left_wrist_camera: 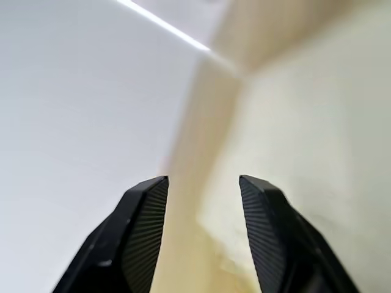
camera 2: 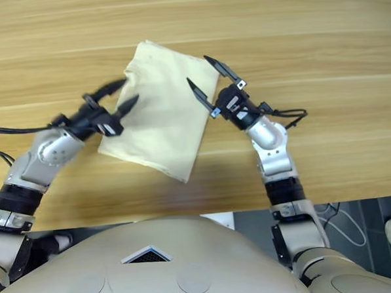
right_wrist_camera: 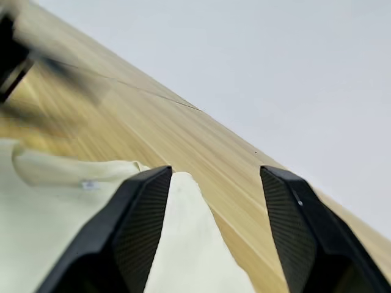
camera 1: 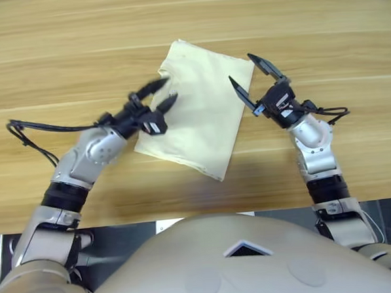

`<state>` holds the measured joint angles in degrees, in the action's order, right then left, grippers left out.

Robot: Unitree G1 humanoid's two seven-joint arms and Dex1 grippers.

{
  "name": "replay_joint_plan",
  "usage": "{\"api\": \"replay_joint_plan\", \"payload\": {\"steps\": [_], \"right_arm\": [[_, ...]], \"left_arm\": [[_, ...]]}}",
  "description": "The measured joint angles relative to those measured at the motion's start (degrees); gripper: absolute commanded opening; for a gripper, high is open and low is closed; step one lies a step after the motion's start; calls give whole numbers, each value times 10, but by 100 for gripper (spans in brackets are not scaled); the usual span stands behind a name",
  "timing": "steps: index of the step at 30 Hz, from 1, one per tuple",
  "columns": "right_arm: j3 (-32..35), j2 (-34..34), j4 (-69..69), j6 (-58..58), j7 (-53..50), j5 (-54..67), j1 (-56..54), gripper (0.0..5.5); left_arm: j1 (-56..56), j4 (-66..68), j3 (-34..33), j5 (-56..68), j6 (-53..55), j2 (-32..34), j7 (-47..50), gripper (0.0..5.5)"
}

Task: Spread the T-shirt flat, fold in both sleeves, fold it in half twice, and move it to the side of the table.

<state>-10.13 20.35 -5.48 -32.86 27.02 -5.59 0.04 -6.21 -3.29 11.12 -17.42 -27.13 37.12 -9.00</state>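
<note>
- The T-shirt (camera 1: 197, 113) lies on the wooden counter (camera 1: 59, 55) as a pale yellow folded rectangle, right in front of the robot between the two arms.
- Its long axis runs away from the robot, with the far end leaning to the right and the near end to the left.
- The left gripper (camera 1: 169, 90) sits over the shirt's left long edge, up by the neckline. The jaws are parted a moderate way and there's nothing between them.
- The right gripper (camera 1: 240, 67) hovers at the far right corner with its fingers partly open and empty. One tip is over the cloth and the other is out past the edge.
- So each arm has its own long side covered, and the shirt sits squarely between them. The left is a touch deeper over the fabric.
- By the look of it, the sleeves are in and at least one halving is done.
- Whatever comes next, another fold or the slide to the side, depends on both grippers pinching those opposite edges evenly so the bundle doesn't skew.
</note>
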Motion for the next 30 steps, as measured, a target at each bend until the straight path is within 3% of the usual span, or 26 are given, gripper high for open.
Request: {"api": "replay_joint_plan", "payload": {"steps": [1,7,10,15,22,30], "right_arm": [[-15,11,13,-1,-3,-40,14,267],[-42,38,4,19,-34,-178,33,267],[-74,84,-12,-3,-32,-231,44,267],[-83,123,8,-22,-25,-224,59,267],[-68,150,-85,-15,-47,-226,-24,267],[-83,109,-198,-37,-95,-224,-104,267]], "left_arm": [[-21,-28,-41,25,35,-6,5,215],[-30,-54,-117,59,110,-54,31,215],[-40,-20,-141,54,119,-73,60,215],[-59,59,-138,34,108,-91,74,215],[-61,96,-114,7,73,-97,71,215],[-67,151,-86,-10,39,-101,65,215]]}}
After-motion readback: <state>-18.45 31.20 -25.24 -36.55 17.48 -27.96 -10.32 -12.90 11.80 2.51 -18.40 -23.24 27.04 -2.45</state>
